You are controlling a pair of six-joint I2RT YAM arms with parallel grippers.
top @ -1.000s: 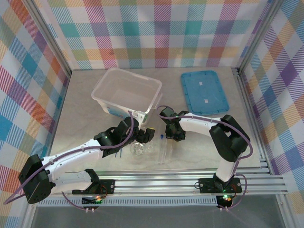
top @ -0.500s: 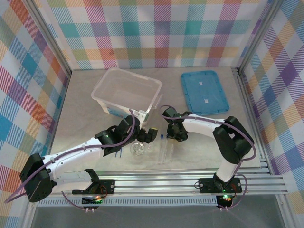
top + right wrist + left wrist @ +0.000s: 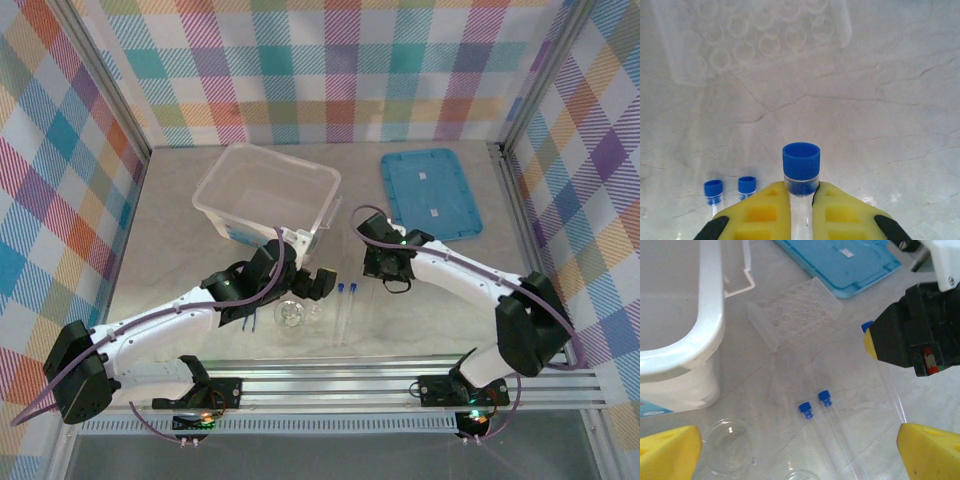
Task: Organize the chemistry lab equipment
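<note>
Left pincer (image 3: pixel 800 455) spread wide, right pincer (image 3: pixel 801 195) clamped on capped tube (image 3: pixel 801 167), both arms reaching inward, wrists seemingly tilted down.

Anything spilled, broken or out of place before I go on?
Nothing stands out. Two capped tubes lie intact on the table; the right gripper holds a third tube, cap on. No spill visible.
</note>
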